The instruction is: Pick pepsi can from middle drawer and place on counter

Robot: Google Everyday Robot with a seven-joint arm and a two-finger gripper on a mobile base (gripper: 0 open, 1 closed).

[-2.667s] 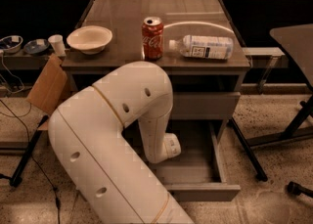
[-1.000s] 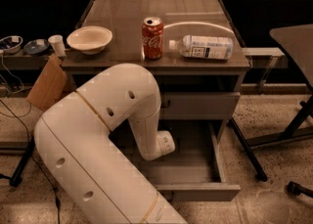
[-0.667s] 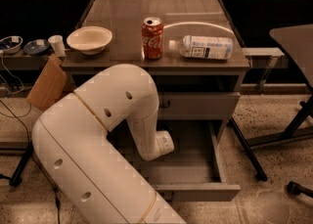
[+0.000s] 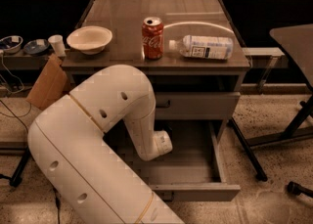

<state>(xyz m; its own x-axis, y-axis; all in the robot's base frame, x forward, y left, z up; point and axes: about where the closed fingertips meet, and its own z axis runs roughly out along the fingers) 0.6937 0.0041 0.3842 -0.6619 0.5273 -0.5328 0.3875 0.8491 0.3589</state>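
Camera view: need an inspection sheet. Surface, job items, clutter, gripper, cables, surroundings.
surface: counter, grey-brown, dull sheen.
job's things: middle drawer pulled open, partly hidden by the arm; pepsi can: nothing seen.
clutter: Coca-Cola can upright, bowl at its picture left, plastic bottle lying on its side at its picture right; all on the counter.
gripper: hidden behind the arm, whose wrist reaches into the drawer.
cables: thin dark cable on the floor, picture left.
surroundings: cardboard leaning beside the cabinet; white cup on a side shelf; dark stand legs at picture right.
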